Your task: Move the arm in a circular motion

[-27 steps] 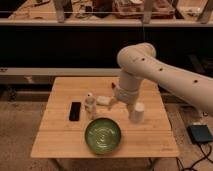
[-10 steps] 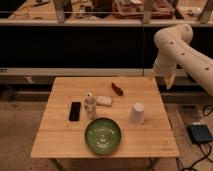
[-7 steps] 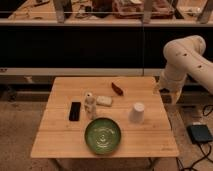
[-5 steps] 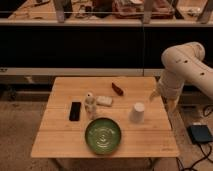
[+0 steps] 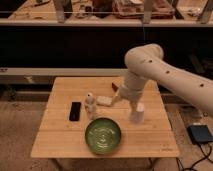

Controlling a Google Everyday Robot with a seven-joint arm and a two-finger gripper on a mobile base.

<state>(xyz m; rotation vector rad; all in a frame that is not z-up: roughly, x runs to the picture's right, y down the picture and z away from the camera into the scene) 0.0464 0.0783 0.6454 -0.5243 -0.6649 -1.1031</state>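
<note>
The gripper (image 5: 133,104) hangs at the tip of the arm (image 5: 150,62), over the right half of the table (image 5: 55,142). It is directly above the white cup (image 5: 136,117), and we cannot tell whether the two touch. The gripper is partly open and holding nothing. The arm enters from the right edge, bends at its bulbous elbow above the far side of the table, and drops steeply toward the tabletop. We judge the arm to be stiff, heavy and self-driven, so no hold point applies: its joints produce the circle. The cup, the small bottle (image 5: 90,105) and the flat white packet (image 5: 105,100) look light and would likely tip or slide on contact. The green bowl (image 5: 103,135) and the black phone (image 5: 75,111) lie farther off
</note>
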